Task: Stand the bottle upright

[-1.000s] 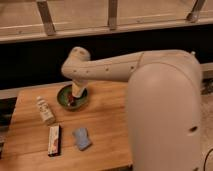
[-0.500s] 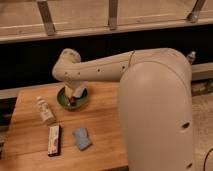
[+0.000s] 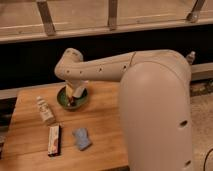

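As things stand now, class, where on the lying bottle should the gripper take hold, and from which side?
Probably the bottle at mid-body, from above, closing across its narrow width: it lies flat on the table. The gripper hangs over the green bowl beside it.

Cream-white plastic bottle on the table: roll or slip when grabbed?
The small cream-white plastic bottle lies on its side on the wooden table, so it will probably roll if nudged sideways. Small and plastic, it is likely light and may slip. The gripper is over the green bowl, apart from the bottle.
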You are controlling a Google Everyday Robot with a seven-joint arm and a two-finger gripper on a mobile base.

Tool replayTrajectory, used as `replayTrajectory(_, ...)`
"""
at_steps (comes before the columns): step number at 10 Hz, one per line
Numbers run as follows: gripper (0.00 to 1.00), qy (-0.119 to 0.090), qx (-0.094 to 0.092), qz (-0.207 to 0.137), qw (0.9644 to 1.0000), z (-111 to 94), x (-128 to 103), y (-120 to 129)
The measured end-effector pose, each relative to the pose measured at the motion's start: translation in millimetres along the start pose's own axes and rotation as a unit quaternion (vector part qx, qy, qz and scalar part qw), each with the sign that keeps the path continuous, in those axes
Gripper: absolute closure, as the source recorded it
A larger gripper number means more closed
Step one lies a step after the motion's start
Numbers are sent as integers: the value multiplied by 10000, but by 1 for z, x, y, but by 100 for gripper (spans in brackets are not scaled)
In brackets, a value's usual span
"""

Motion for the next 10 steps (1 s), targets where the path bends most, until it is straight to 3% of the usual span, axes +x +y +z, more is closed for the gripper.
replayTrajectory(2,20,-116,-107,-195,9997,7,-27,7)
replayTrajectory(5,20,-288,-208,-644,9973,-1,-94,40)
replayTrajectory(7,20,-419,-248,-1072,9930,-12,-150,76)
replayTrajectory(10,20,-487,-471,-1301,9892,-13,-201,130)
